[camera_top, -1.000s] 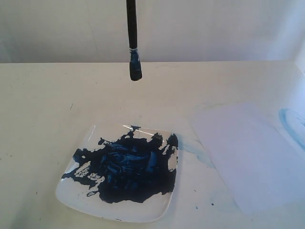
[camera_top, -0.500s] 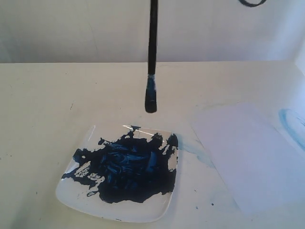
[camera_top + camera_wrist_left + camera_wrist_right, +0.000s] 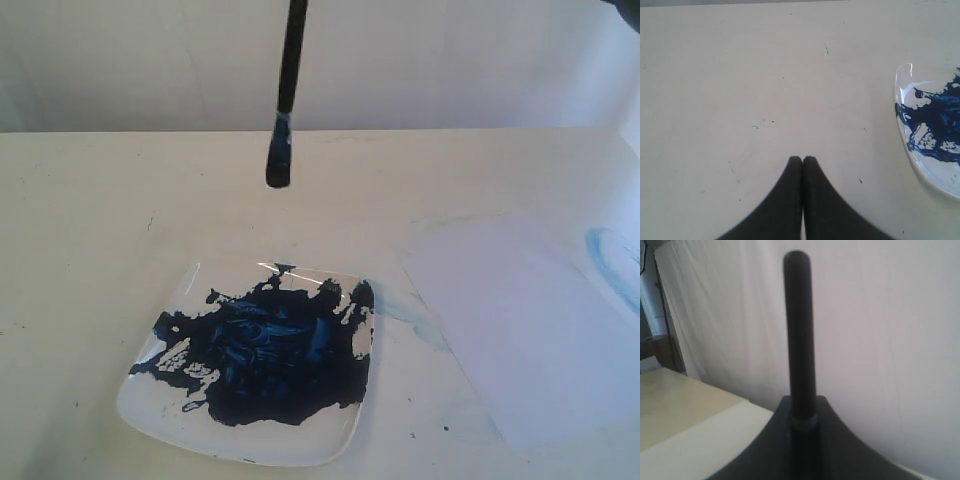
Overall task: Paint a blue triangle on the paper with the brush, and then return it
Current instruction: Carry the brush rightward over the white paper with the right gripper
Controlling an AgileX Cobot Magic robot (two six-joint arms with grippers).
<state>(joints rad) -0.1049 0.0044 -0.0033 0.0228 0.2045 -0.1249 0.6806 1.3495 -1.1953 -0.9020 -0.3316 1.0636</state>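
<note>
We see the brush [image 3: 285,100] cut off by the top edge of the exterior view, its holder out of sight, and a dark shape [image 3: 626,3] in the upper right corner is too clipped to name. The paper [image 3: 520,320] and a light-blue smear [image 3: 612,262] both run off the right edge. In the left wrist view the plate [image 3: 905,82] is cut by the picture's edge, and in the right wrist view the brush is blurred, one end hidden between the fingers of the right gripper [image 3: 802,412].
</note>
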